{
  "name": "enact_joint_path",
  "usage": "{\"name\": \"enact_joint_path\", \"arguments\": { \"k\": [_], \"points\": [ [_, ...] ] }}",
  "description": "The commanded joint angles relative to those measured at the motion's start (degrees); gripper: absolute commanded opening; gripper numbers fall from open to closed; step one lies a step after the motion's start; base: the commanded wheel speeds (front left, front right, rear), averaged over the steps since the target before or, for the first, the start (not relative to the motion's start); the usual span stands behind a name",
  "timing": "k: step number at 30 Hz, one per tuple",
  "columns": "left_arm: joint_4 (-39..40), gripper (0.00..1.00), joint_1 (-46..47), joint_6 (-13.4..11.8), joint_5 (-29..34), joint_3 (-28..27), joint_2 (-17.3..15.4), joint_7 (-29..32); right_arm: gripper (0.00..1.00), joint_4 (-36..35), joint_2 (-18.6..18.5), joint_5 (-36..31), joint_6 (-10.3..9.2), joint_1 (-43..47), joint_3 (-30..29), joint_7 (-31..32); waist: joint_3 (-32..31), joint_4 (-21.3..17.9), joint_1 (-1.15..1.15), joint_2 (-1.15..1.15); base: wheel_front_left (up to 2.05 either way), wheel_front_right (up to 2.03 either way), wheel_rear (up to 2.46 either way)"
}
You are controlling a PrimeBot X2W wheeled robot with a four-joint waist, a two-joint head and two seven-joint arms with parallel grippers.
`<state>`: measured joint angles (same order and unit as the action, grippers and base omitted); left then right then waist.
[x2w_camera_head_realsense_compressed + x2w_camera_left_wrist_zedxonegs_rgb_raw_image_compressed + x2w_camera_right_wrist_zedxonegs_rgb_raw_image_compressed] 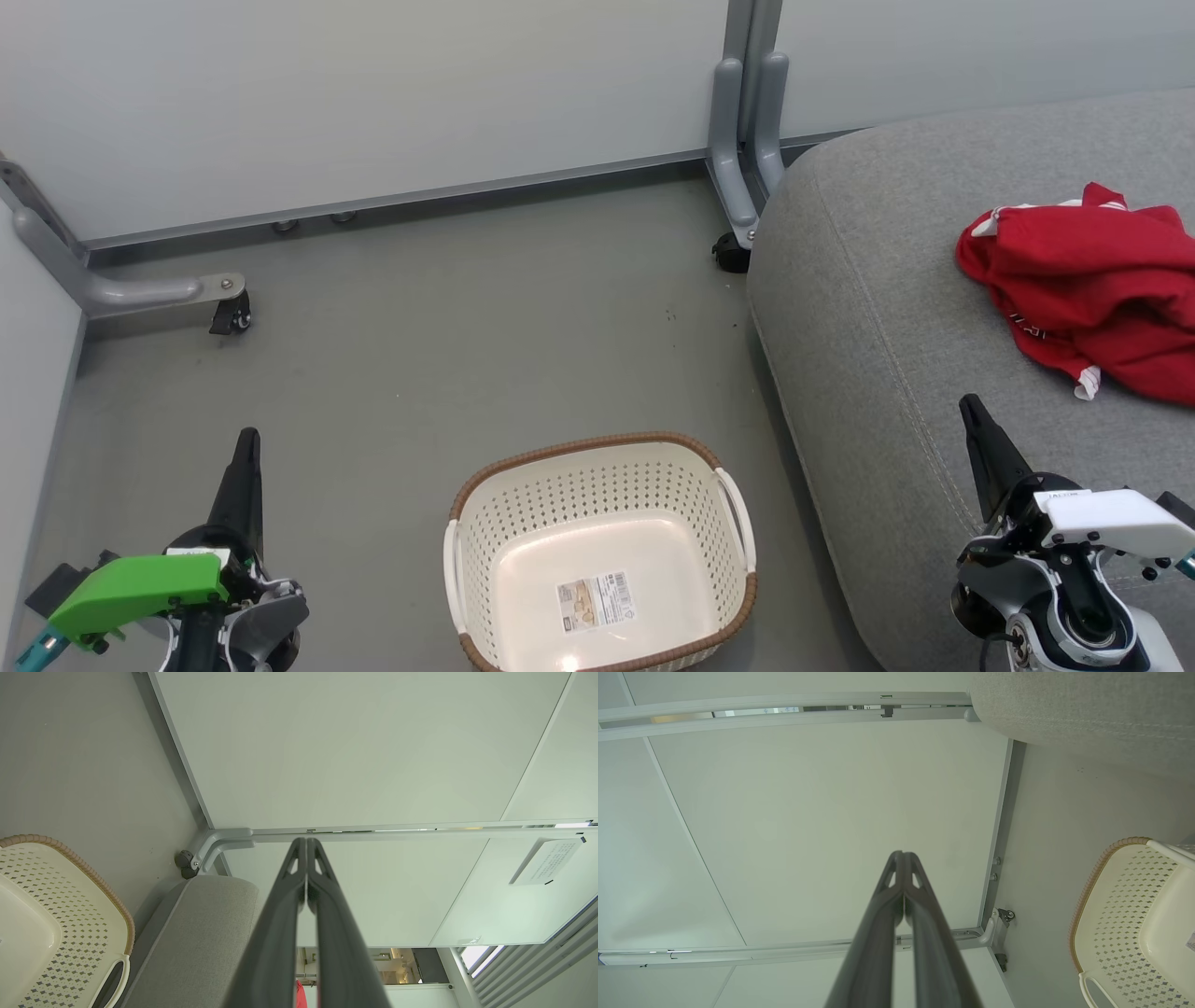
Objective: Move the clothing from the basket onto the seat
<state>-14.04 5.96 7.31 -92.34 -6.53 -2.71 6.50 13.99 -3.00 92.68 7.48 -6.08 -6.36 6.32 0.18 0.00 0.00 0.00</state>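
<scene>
The red clothing [1092, 285] with white trim lies crumpled on the grey seat [887, 308] at the right. On the floor in the lower middle stands the cream perforated basket [597, 485], holding nothing but a paper label [596, 602]. My left gripper [247, 448] is shut at the lower left, well left of the basket. My right gripper [971, 411] is shut over the seat's front part, below the clothing. In the left wrist view the shut left gripper [306, 842] points at a white panel, with the basket [70, 905] and seat [205, 933] to its left.
White partition panels with grey metal feet and castors [229, 313] [733, 252] close off the back and the left side. Grey floor [448, 355] lies between the panels, the basket and the seat. In the right wrist view the basket [1125, 914] sits at the right edge.
</scene>
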Motion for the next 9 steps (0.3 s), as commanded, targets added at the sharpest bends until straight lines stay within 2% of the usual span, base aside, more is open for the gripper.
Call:
{"name": "enact_joint_path", "arguments": {
  "k": [1,9],
  "points": [
    [-0.1,0.00,0.6,0.4,-0.2,-0.1,-0.3,0.3,0.00,0.1,0.0,-0.2,0.02,-0.3,-0.1,0.3,0.0,0.0,0.00,0.00,0.00,0.00,0.00],
    [-0.1,0.00,0.6,0.4,-0.2,-0.1,-0.3,0.2,0.00,0.1,0.0,-0.2,0.02,-0.3,-0.1,0.3,0.0,0.0,0.00,0.00,0.00,0.00,0.00]
  ]
}}
